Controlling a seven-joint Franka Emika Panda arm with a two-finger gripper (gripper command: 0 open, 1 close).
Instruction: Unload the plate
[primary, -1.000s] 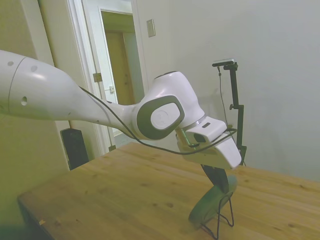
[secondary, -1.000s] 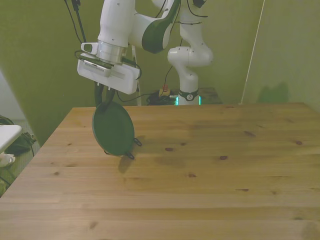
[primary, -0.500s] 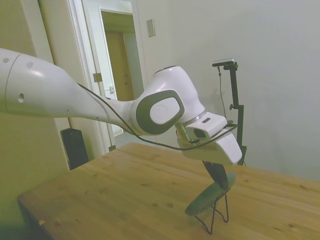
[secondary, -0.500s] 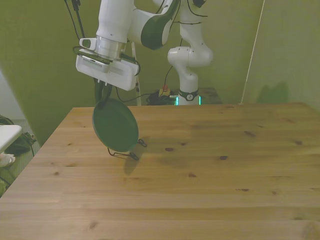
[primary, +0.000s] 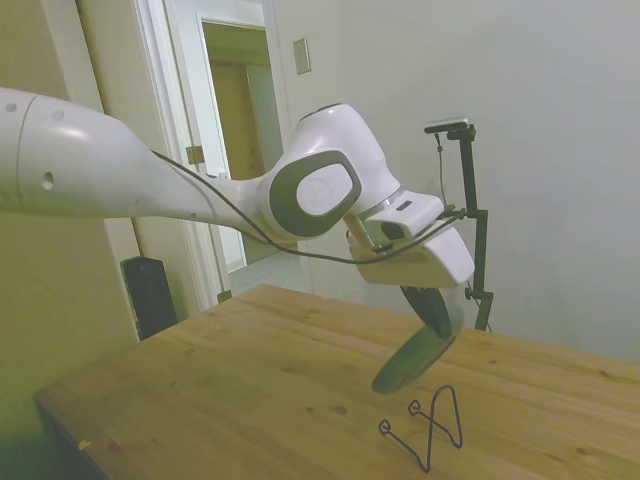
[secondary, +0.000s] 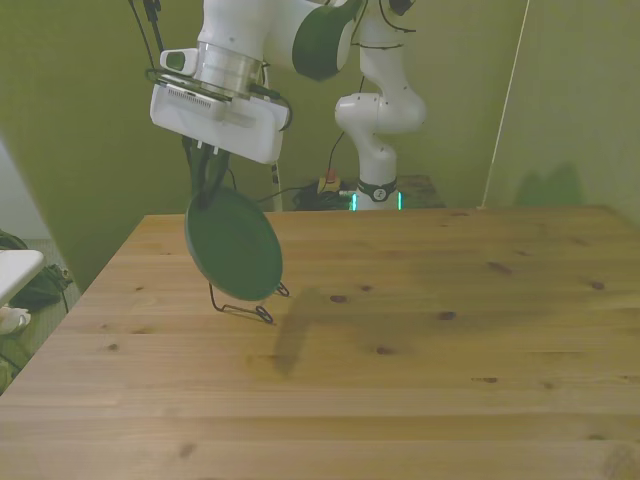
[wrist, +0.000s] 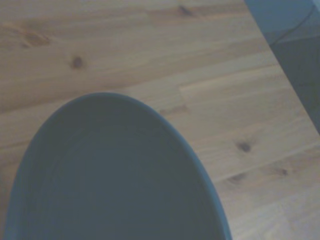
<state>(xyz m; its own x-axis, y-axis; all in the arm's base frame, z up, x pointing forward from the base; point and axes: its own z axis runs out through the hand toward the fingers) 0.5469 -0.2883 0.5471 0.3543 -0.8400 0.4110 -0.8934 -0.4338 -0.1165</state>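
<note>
The grey-green plate (primary: 412, 360) (secondary: 233, 246) hangs tilted in the air, held by its upper rim. My gripper (primary: 432, 312) (secondary: 205, 193) is shut on that rim. The plate is lifted clear of the thin black wire stand (primary: 430, 428) (secondary: 245, 306), which sits empty on the table just below it. From the wrist view, the plate's (wrist: 115, 180) hollow face fills the near part of the picture above the wooden boards.
The wooden table (secondary: 420, 340) stretches wide toward the front view's right. Its edge (secondary: 90, 290) lies close by on the front view's left. A doorway (primary: 235, 150) stands behind the table in the side view.
The gripper has risen with the plate, lifting it out of the wire stand; the stand now stands bare beneath it.
</note>
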